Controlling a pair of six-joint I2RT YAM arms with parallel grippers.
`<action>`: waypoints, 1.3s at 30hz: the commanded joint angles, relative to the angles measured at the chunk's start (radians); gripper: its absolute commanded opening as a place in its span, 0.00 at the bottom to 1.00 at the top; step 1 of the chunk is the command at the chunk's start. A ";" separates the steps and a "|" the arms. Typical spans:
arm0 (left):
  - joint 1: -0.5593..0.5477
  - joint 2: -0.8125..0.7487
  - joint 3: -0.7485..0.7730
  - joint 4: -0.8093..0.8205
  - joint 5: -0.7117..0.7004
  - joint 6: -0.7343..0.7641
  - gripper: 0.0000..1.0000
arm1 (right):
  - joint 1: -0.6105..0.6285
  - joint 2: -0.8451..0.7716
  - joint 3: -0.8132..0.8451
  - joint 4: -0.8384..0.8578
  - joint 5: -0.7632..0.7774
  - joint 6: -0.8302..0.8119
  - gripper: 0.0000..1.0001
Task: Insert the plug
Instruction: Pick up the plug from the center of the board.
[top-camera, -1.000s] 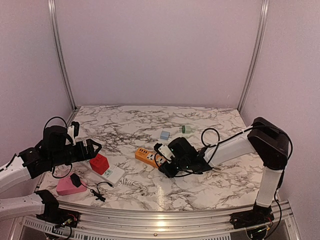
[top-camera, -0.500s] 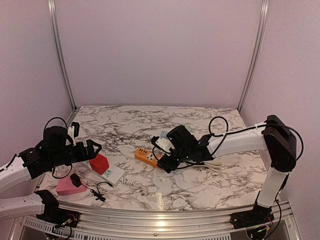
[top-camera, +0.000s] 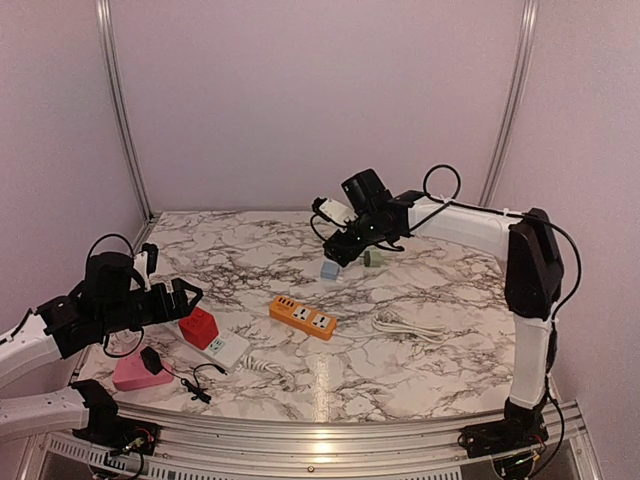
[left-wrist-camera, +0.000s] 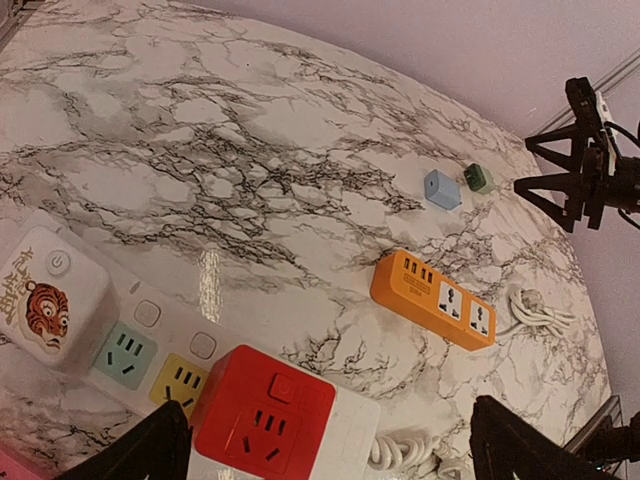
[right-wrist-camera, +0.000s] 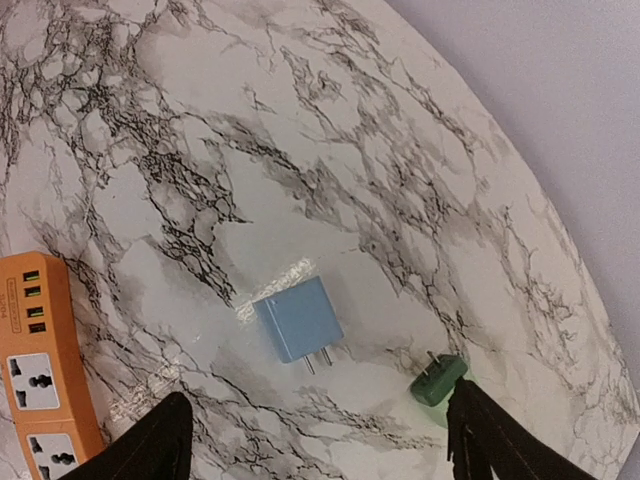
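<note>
A blue plug (right-wrist-camera: 300, 320) lies flat on the marble table, its two prongs toward the near side; it also shows as the blue plug (top-camera: 329, 269) from above. A smaller green plug (right-wrist-camera: 438, 380) lies just right of it. My right gripper (right-wrist-camera: 315, 440) hangs open above the two plugs, holding nothing, with its right finger close over the green one. The orange power strip (top-camera: 302, 317) sits mid-table, sockets up. My left gripper (left-wrist-camera: 330, 450) is open and empty over the red cube socket (left-wrist-camera: 265, 415).
The red cube is plugged into a white power strip (left-wrist-camera: 150, 350), alongside a tiger-print adapter (left-wrist-camera: 45, 300). A coiled white cable (top-camera: 405, 327) lies right of the orange strip. A pink block (top-camera: 135, 372) with a black plug sits at the near left edge.
My right arm rose from beside the orange strip and swung to the back of the table over the blue and green plugs, its jaws opening wider. The left arm stayed put.
</note>
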 joint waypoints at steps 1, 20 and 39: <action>0.004 -0.035 0.000 -0.015 0.006 -0.004 0.99 | -0.010 0.156 0.215 -0.244 -0.022 -0.110 0.82; 0.005 -0.027 0.029 -0.044 0.006 -0.009 0.99 | -0.109 0.379 0.306 -0.180 -0.265 -0.101 0.77; 0.004 -0.025 0.001 0.006 0.050 -0.022 0.99 | -0.116 0.247 0.036 0.090 -0.287 -0.077 0.32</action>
